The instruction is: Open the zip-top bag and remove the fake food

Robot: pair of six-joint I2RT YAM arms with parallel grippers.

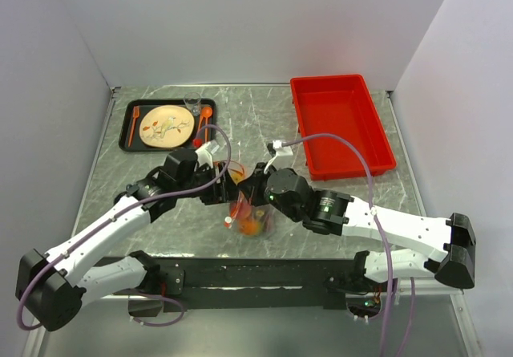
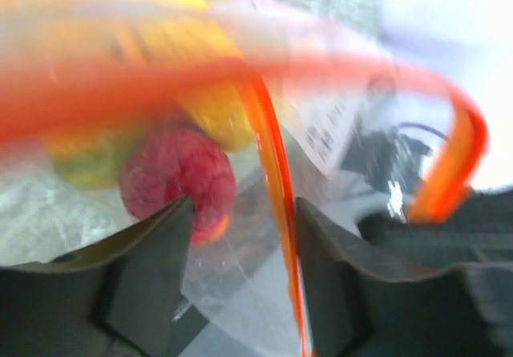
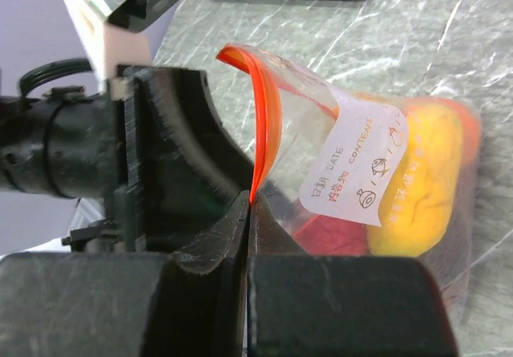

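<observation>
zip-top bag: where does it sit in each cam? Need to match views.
Top external: zip-top bag at picture centre, slightly low.
Left wrist: bag fills most of the frame, very close and blurred.
Right wrist: bag right of centre, its top edge pinched by the right end effector.
Shared landmark: the orange-red zipper strip, clear in both wrist views, a thin orange curve from above.

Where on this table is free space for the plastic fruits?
The marbled table is bare between the black rectangular tray and the red plastic bin, and in front of that tray. The centre is crowded: left claw and right claw meet at the clear zip-top bag.
</observation>
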